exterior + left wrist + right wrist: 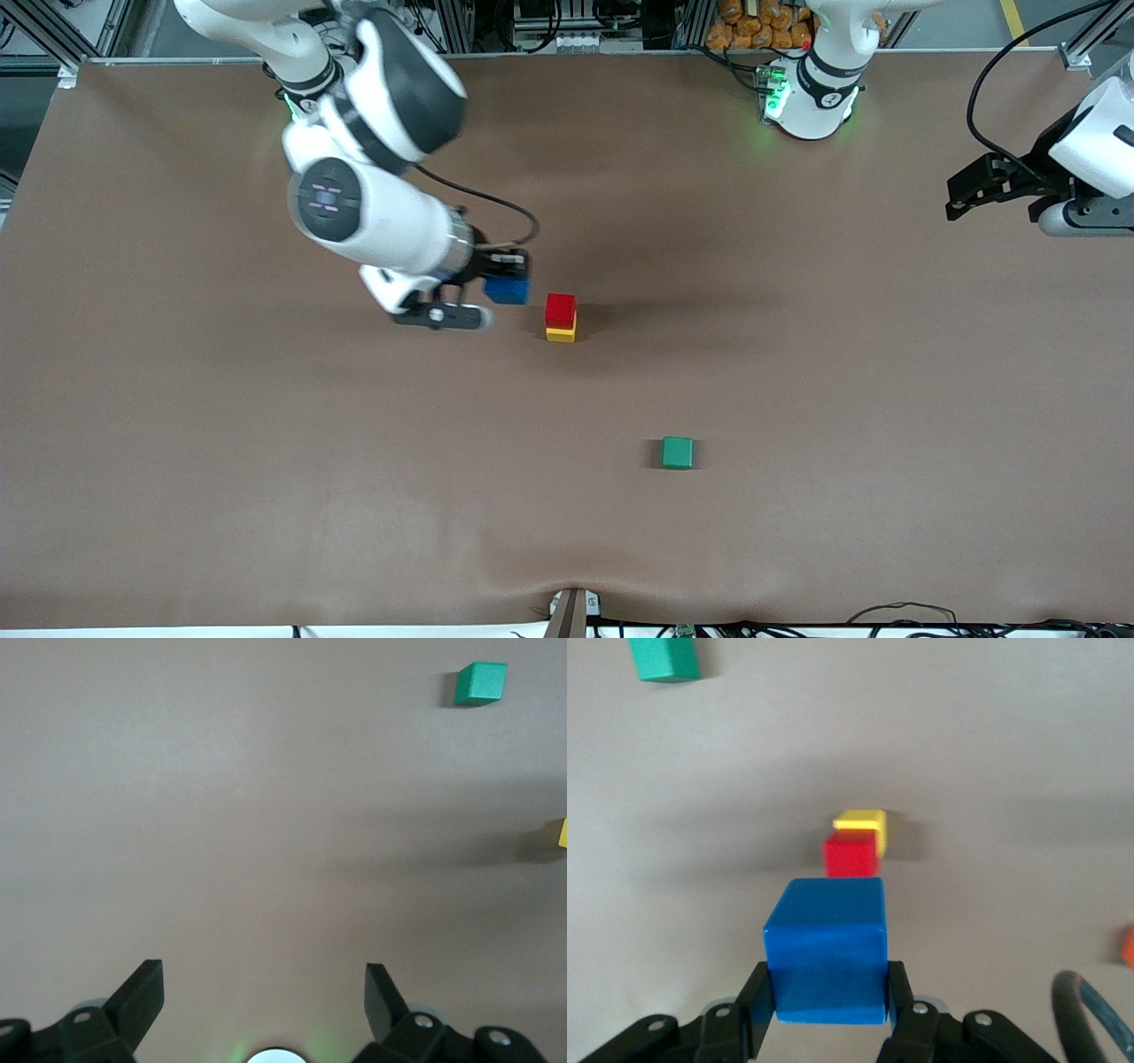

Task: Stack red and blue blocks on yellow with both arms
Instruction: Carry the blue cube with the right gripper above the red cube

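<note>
Blue block [508, 290]: clamped in right gripper [496, 288], centre of frame, just beside stack. Red block [560, 310]: on yellow block [561, 333]. Green block [678, 452]: lower centre. Left gripper [264, 1001]: open, waiting, upper right edge.

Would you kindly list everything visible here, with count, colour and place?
Small matte red cube: one, red, on the yellow cube.
Small yellow cube: one, yellow, mid-table, under the red one.
Small matte blue cube: one, blue, held in the right pincer.
Small green cube: one, green, nearer the front camera than the stack.
Brown table: one.
Right pincer: shut on the blue cube, beside the stack.
Left pincer: open, waiting at the left arm's end.
</note>
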Robot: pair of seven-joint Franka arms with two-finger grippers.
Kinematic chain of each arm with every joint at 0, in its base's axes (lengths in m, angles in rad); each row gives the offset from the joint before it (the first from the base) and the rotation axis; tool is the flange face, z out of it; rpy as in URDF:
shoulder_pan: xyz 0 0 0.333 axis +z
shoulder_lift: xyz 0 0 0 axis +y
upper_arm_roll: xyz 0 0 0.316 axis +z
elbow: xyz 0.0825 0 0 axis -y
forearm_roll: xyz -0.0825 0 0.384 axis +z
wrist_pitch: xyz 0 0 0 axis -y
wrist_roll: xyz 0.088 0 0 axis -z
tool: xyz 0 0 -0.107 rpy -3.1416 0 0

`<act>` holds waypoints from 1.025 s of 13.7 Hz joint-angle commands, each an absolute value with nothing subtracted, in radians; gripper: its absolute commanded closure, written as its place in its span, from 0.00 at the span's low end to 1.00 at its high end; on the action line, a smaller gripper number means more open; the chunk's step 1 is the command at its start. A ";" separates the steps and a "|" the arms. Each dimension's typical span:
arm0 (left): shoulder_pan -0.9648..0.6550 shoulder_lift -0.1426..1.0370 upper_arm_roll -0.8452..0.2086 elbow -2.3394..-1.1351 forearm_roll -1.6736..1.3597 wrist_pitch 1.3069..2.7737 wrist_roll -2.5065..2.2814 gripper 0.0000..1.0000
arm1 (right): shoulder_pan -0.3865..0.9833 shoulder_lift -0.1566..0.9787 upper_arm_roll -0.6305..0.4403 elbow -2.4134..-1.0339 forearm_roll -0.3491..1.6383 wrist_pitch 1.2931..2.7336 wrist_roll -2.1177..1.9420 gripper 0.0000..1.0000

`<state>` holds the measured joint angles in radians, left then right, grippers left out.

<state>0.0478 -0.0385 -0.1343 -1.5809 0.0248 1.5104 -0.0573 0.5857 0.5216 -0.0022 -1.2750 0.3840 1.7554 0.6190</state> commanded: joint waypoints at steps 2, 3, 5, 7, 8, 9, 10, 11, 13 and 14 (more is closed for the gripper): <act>0.011 -0.078 -0.071 -1.603 0.008 1.485 -0.040 0.00 | 0.644 0.664 -0.023 -1.109 0.355 1.726 0.652 1.00; 0.017 -0.077 -0.071 -1.603 0.008 1.485 -0.040 0.00 | 0.664 0.669 -0.021 -1.112 0.316 1.726 0.678 1.00; 0.017 -0.077 -0.072 -1.603 0.008 1.493 -0.040 0.00 | 0.690 0.692 -0.021 -1.114 0.288 1.726 0.690 1.00; 0.017 -0.075 -0.072 -1.603 0.009 1.502 -0.040 0.00 | 0.701 0.709 -0.023 -1.114 0.265 1.730 0.704 1.00; 0.017 -0.075 -0.072 -1.603 0.009 1.505 -0.040 0.00 | 0.706 0.712 -0.021 -1.117 0.262 1.738 0.728 1.00; 0.017 -0.075 -0.074 -1.603 0.009 1.512 -0.040 0.00 | 0.709 0.713 -0.023 -1.118 0.256 1.738 0.738 1.00; 0.017 -0.075 -0.075 -1.603 0.009 1.517 -0.040 0.00 | 0.724 0.721 -0.021 -1.120 0.235 1.740 0.744 1.00; 0.017 -0.075 -0.077 -1.603 0.009 1.519 -0.040 0.00 | 0.729 0.727 -0.021 -1.120 0.224 1.741 0.756 1.00; 0.017 -0.075 -0.078 -1.598 0.009 1.519 -0.040 0.00 | 0.727 0.739 -0.021 -1.123 0.206 1.758 0.778 1.00; 0.017 -0.077 -0.078 -1.598 0.009 1.519 -0.040 0.00 | 0.724 0.739 -0.021 -1.135 0.206 1.759 0.778 1.00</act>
<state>0.0180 -0.0526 -0.0808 -1.5819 0.0242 1.5071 -0.0573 0.7176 0.7188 -0.0118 -1.1601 0.2272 1.7609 0.7488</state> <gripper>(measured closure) 0.000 0.445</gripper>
